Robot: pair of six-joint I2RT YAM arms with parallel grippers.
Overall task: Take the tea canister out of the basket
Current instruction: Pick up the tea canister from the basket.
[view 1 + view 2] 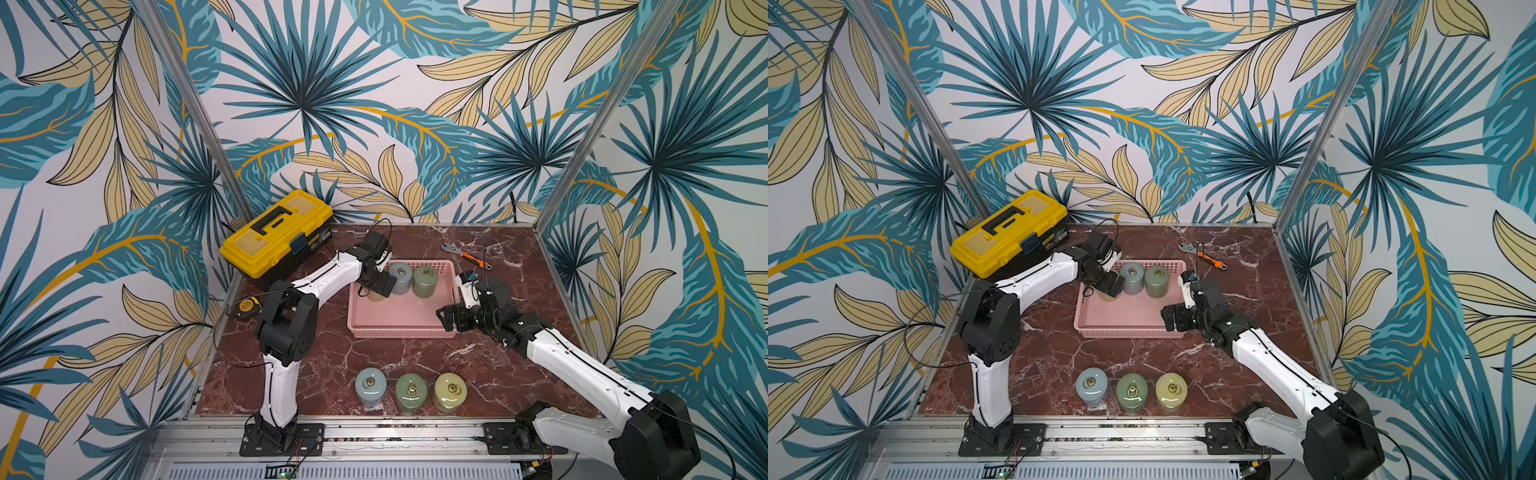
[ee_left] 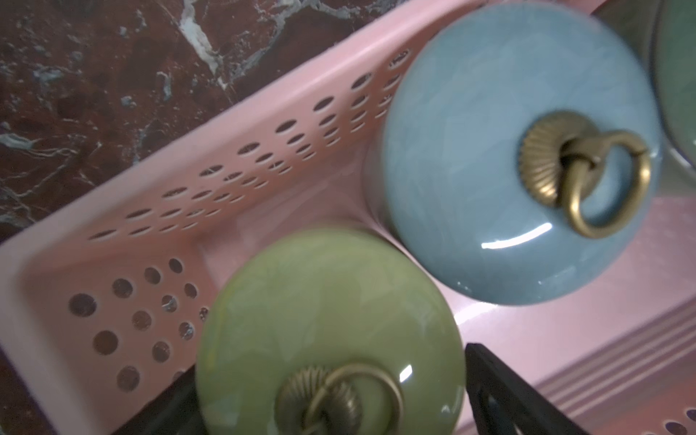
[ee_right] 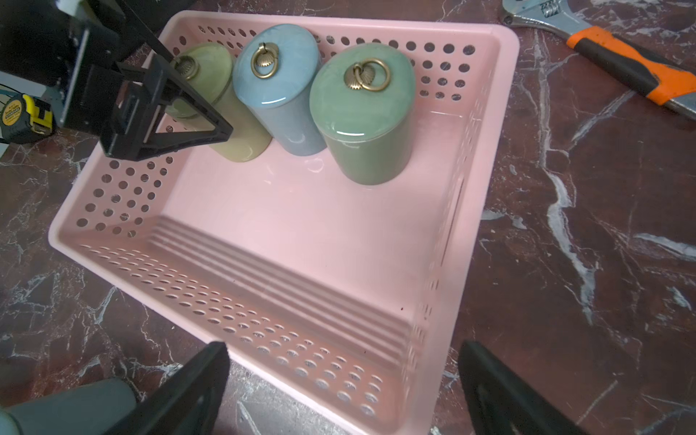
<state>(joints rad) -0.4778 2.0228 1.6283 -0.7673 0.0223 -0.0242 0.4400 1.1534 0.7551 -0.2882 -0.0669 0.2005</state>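
While a row of three tea canisters [image 1: 411,388] stands on the marble tabletop [image 1: 332,374] outside it, the pink basket [image 1: 401,330] holds three more upright along its far wall, so the unloading looks roughly half done. The left gripper [image 1: 379,287], jaws apart, straddles the yellow-green canister [image 2: 324,301] in the far left corner; closing, lifting and setting down remain. The right gripper [image 1: 444,320] hangs over the near right corner, jaws apart and empty.

Robot lab cell, aluminium frame posts [image 1: 194,108], leaf-print backdrop walls [image 1: 374,104], marble-pattern tabletop [image 1: 332,357]
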